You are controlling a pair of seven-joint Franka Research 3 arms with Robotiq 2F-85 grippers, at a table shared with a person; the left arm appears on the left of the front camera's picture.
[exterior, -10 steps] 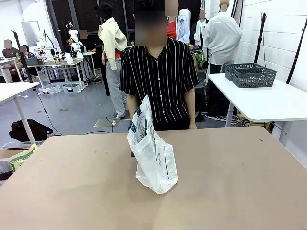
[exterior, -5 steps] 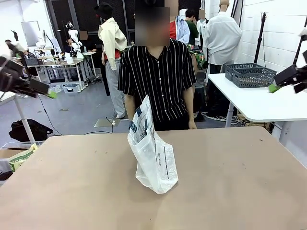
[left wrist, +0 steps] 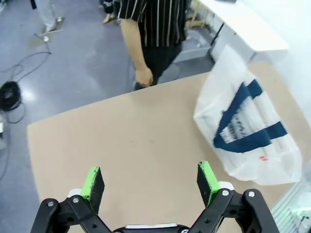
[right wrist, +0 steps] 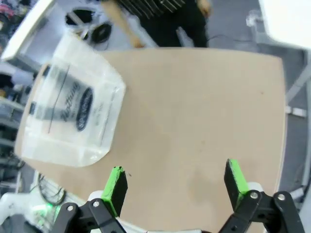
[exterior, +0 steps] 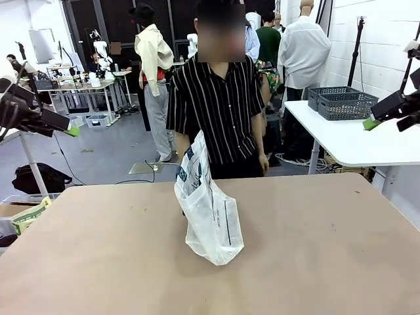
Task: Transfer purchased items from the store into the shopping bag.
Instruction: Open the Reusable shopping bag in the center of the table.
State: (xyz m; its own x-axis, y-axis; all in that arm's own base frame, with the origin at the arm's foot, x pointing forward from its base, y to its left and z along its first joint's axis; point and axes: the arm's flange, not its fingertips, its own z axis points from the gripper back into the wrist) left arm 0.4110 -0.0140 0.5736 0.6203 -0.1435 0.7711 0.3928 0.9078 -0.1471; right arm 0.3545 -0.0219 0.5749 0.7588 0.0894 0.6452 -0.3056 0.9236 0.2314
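The shopping bag point(exterior: 210, 210), translucent white with navy markings, stands upright in the middle of the brown table point(exterior: 328, 249); it also shows in the left wrist view point(left wrist: 248, 131) and the right wrist view point(right wrist: 73, 116). My left gripper point(exterior: 71, 129) hangs open high above the table's left edge, nothing between its green pads point(left wrist: 148, 170). My right gripper point(exterior: 374, 121) hangs open high on the right, also empty point(right wrist: 175, 167). Dark grey slotted baskets point(exterior: 346, 104) sit on a side table; I cannot tell whether one is the store. The purchased items are out of view.
A person in a striped shirt point(exterior: 220, 111) stands at the table's far edge just behind the bag, hands down point(exterior: 264, 164). The white side table point(exterior: 367, 141) stands at the back right. Bare tabletop lies on both sides of the bag.
Both grippers have come into the front view at its left and right edges, high up. The person has shifted slightly to the right. The bag has not moved.
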